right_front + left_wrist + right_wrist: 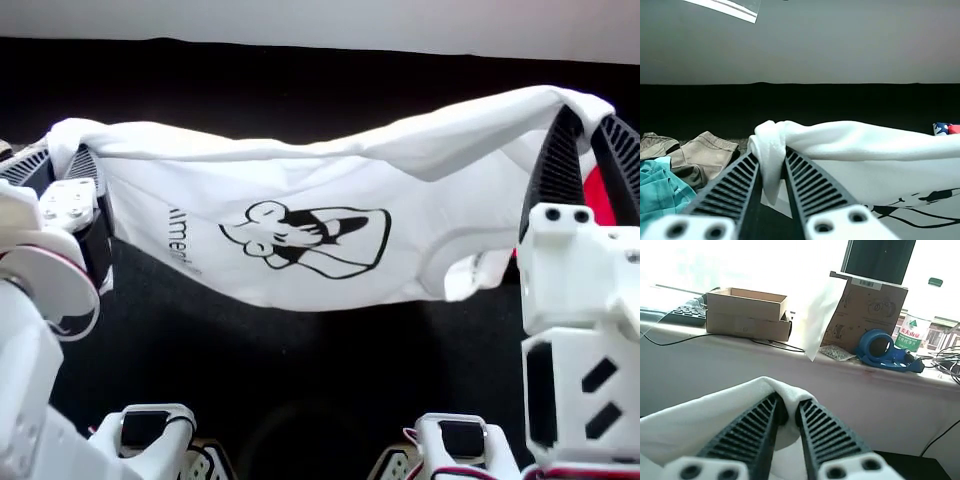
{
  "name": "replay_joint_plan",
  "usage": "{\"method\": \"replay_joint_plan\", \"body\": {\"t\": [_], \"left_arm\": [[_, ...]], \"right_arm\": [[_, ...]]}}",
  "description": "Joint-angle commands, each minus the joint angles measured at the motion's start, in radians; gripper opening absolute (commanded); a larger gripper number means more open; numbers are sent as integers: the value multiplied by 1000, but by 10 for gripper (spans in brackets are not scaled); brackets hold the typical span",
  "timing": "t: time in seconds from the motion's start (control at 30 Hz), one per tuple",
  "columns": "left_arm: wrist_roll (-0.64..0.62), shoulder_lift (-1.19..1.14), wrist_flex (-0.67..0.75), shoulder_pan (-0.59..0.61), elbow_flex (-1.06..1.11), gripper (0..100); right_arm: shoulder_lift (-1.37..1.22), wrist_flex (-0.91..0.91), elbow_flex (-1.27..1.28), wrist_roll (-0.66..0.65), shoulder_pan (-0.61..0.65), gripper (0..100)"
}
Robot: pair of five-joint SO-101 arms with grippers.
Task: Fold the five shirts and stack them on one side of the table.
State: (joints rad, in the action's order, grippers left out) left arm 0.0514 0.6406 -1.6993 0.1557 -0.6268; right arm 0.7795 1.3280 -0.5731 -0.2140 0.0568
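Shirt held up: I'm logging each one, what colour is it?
White shirt with a black drawing; high view shows it best.

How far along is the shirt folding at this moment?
Done: nothing looks folded yet. In hand: the white shirt hangs stretched between the left gripper and the right gripper, each shut on one end of it, above the table. Left: folding it, then the tan shirt and teal shirt lying crumpled on the table, plus any others, then stacking.
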Motion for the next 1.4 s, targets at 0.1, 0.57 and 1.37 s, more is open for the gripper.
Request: {"method": "replay_joint_plan", "body": {"t": [0.1,0.57,1.37], "left_arm": [[-3,13,9,10,68,10],[-5,61,-57,10,295,10],[-2,162,43,193,628,10]], "right_arm": [[38,-168,-35,-97,-96,5],[47,-47,-59,-91,-136,5],[-64,-48,51,-89,-16,5]]}}
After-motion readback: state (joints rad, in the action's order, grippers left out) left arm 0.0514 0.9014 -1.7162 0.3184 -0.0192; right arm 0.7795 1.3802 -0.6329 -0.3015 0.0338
